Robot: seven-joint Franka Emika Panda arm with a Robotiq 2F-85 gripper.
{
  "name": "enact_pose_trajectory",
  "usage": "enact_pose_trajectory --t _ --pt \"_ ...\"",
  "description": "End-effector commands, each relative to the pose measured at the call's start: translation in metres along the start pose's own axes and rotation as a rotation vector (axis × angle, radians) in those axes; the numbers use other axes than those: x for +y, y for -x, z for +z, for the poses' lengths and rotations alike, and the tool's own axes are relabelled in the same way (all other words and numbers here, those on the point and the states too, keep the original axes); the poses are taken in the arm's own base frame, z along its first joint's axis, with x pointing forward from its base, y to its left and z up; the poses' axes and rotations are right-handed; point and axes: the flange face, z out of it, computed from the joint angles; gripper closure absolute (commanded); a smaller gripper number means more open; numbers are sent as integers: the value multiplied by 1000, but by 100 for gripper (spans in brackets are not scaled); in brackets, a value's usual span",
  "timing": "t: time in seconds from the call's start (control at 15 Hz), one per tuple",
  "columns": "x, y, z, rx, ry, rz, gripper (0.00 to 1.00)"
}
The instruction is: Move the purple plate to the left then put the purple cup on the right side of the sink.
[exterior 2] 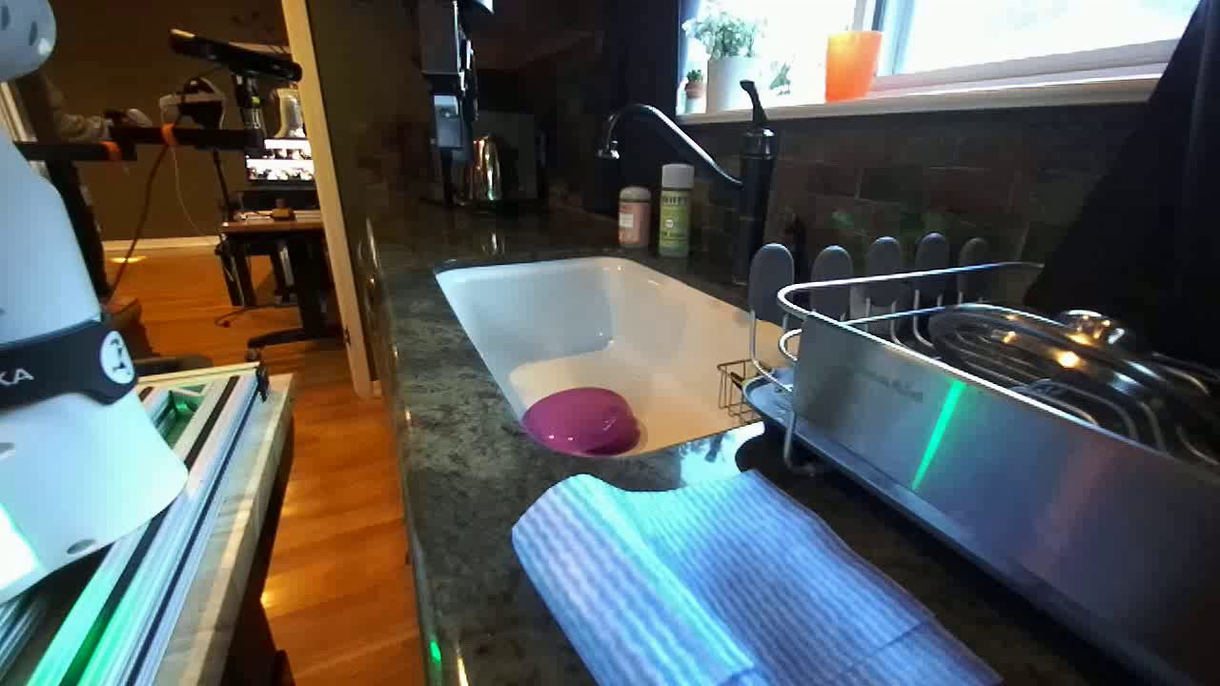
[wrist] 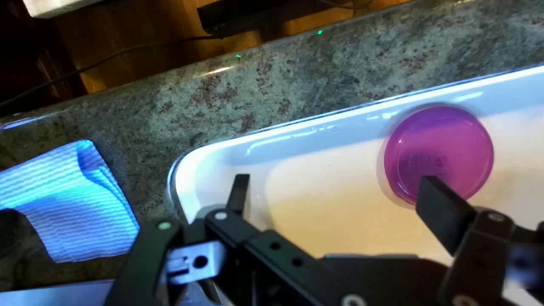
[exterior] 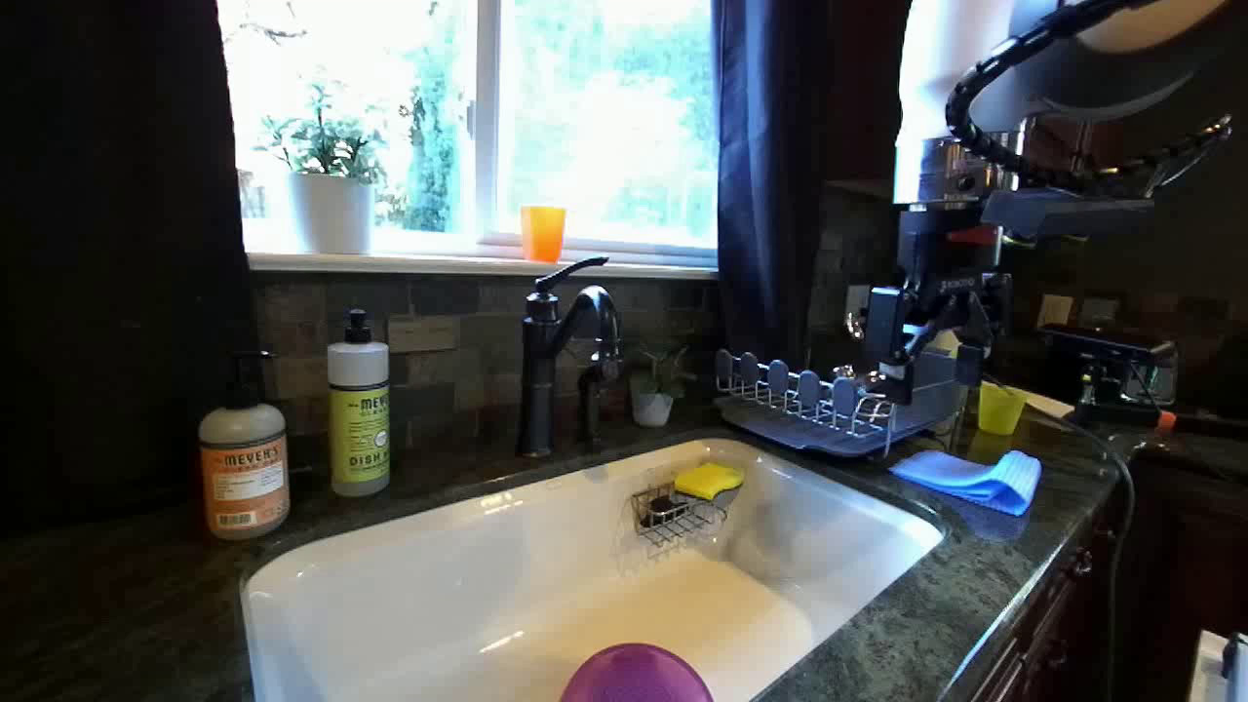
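Note:
The purple plate point(wrist: 446, 144) is a round disc in the sink, near the counter-side wall. It also shows in both exterior views point(exterior: 639, 678) point(exterior 2: 577, 419), cut off by the lower edge in one of them. It looks tilted in the sink. The purple cup cannot be made out; a darker patch on the plate is unclear. The white sink point(exterior: 439, 565) also shows in the wrist view point(wrist: 323, 216). My gripper point(wrist: 333, 180) is open and empty, with its fingers wide apart. One fingertip overlaps the plate's edge in the wrist view. In an exterior view the gripper point(exterior: 933, 375) hangs well above the counter.
A dish rack point(exterior: 829, 409) with a glass lid point(exterior 2: 1029, 343) stands beside the sink's end. A blue cloth point(exterior 2: 724, 572) lies on the counter. A wire caddy point(exterior: 673, 522) with a yellow sponge point(exterior: 709, 480) hangs inside. The dark faucet point(exterior: 541, 380) and soap bottles point(exterior: 359, 419) stand behind.

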Motion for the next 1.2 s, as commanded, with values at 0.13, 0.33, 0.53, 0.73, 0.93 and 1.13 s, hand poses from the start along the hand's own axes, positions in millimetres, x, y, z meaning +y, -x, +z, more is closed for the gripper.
enact_pose_trajectory --t 0.13,0.33,0.53,0.73,0.93,1.13 --pt "14 -19 1 25 -73 -63 0" --pt "35 -56 7 132 -207 -126 0" --pt "50 -85 30 198 -328 -181 0" --pt "55 -96 73 152 -443 -246 0" --pt "63 -94 121 13 -552 -259 0" --pt "68 -90 123 0 -533 -243 0"
